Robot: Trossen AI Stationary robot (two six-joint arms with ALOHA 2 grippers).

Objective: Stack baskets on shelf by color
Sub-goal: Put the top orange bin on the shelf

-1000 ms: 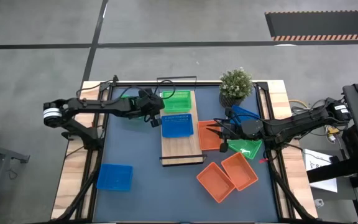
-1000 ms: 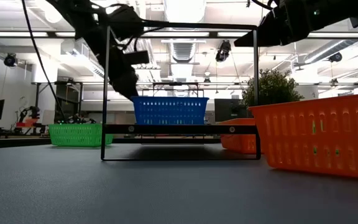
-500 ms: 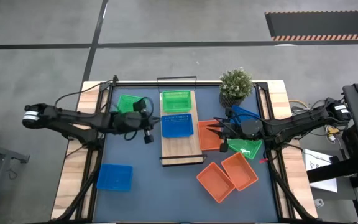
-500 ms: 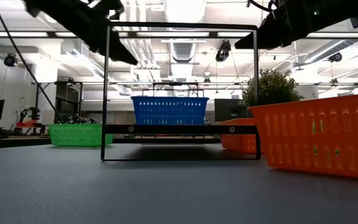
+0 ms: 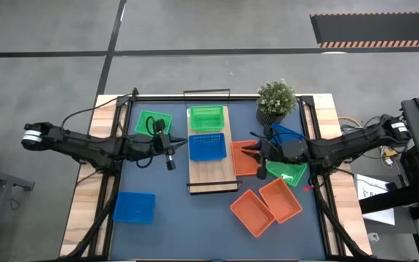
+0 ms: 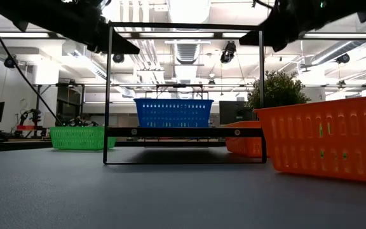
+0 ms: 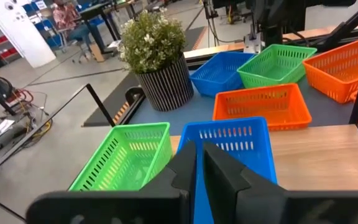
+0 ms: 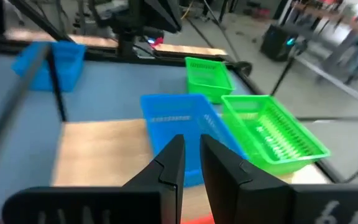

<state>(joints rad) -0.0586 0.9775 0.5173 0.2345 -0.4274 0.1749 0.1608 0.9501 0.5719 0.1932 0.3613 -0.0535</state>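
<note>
Shelf (image 5: 212, 166): carrying one green basket (image 5: 205, 117) at the far end and one blue basket (image 5: 206, 146) at the middle; near end showing bare wood.

Left claw (image 5: 169, 151): hovering over the bench (image 5: 173, 211), just beside the shelf's left edge, near the loose green basket (image 5: 153, 123). Fingers nearly together, gripping nothing.

Right claw (image 5: 250, 151): hanging over the orange basket (image 5: 246, 158) beside the shelf's right edge. Fingers close together, empty.

Also waiting off-shelf: blue basket at near left (image 5: 134, 207), two orange baskets at near right (image 5: 266, 206), green and blue baskets by the plant (image 5: 276, 100).

Step, judging: between picks. Next, probably: opening the right fingers, descending onto the rim of the orange basket beside the shelf.
</note>
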